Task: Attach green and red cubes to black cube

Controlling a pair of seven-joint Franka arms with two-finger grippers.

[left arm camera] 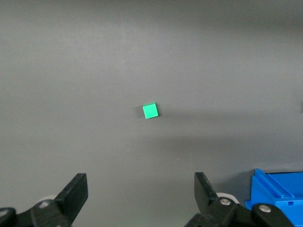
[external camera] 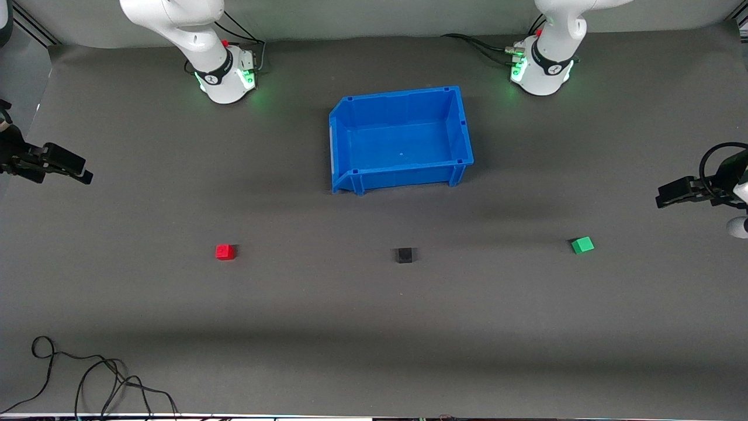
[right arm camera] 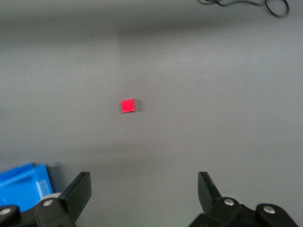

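Note:
The black cube (external camera: 404, 255) sits on the grey mat midway between the arms' ends, nearer the front camera than the bin. The red cube (external camera: 225, 252) lies toward the right arm's end and also shows in the right wrist view (right arm camera: 128, 105). The green cube (external camera: 582, 245) lies toward the left arm's end and also shows in the left wrist view (left arm camera: 150, 110). My left gripper (external camera: 663, 197) hangs open and empty in the air at the left arm's end of the table (left arm camera: 141, 187). My right gripper (external camera: 85, 174) hangs open and empty at the right arm's end (right arm camera: 143, 185). All three cubes lie apart.
An empty blue bin (external camera: 400, 140) stands between the two arm bases, farther from the front camera than the cubes; its corners show in the wrist views (left arm camera: 277, 187) (right arm camera: 23, 182). A loose black cable (external camera: 87, 374) lies at the mat's near corner toward the right arm's end.

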